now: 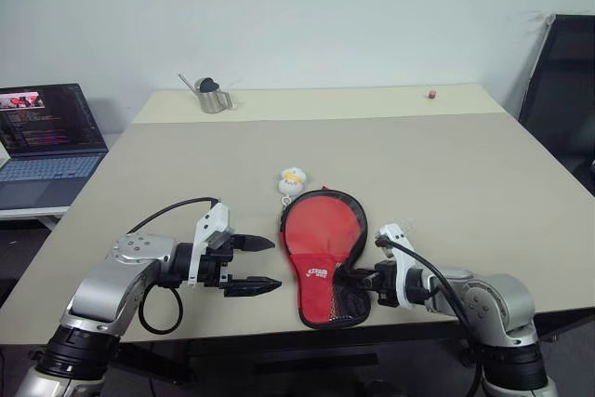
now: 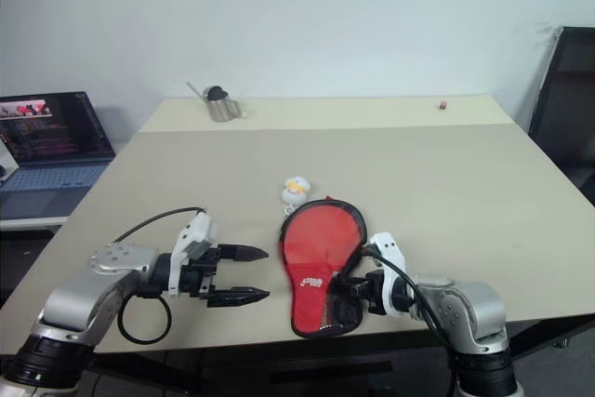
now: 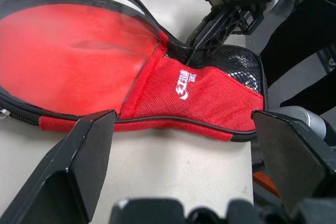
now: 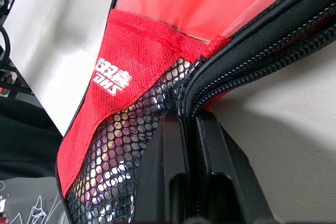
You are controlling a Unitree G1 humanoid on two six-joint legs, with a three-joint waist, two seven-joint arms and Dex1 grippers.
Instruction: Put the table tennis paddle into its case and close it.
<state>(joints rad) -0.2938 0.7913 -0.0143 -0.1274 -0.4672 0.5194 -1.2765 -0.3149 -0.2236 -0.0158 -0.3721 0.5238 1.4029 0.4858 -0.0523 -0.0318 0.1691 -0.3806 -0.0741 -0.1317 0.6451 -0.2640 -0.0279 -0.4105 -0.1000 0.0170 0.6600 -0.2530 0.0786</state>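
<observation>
Beige table (image 1: pixel 418 165) bears the case (image 1: pixel 321 258), long axis running toward the robot — right gripper (image 1: pixel 358 278) pinches its near zip edge; left gripper (image 1: pixel 249 264), spread, just beside.

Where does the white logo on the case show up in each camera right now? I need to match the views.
Left eye: white logo on the case's red side, near the front table edge.
Right eye: logo, same spot.
Left wrist: logo mid-frame.
Right wrist: logo above the black mesh pocket.
Shared landmark: the mesh pocket, next to the logo.
</observation>
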